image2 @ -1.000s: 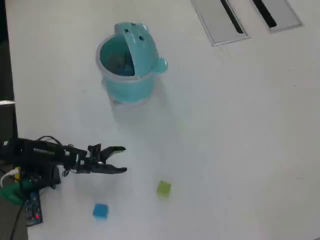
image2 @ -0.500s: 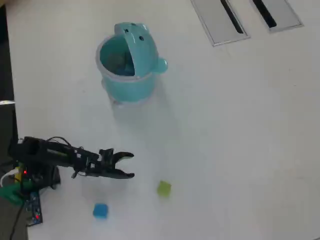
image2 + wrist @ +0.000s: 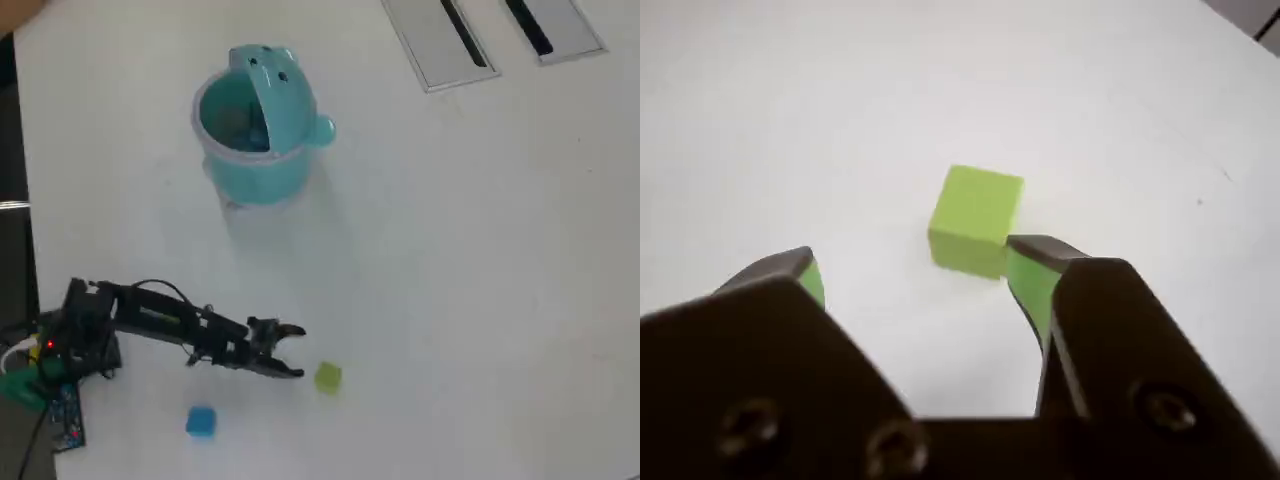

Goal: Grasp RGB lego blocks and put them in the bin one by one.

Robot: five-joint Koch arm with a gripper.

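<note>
A yellow-green block lies on the white table, with a light blue block lower left of it in the overhead view. My gripper is open just left of the green block. In the wrist view the green block sits just beyond the jaws of my gripper, close to the right fingertip and apart from the left one. The teal bin stands far up the table with its lid tipped open. No red block shows.
Two flat grey slotted panels lie at the top right of the overhead view. The arm's base and wiring sit at the left edge, beside the dark table edge.
The arm has stretched right and slightly down across the table, bringing the open gripper up to the yellow-green block. The blocks and bin have not moved.
</note>
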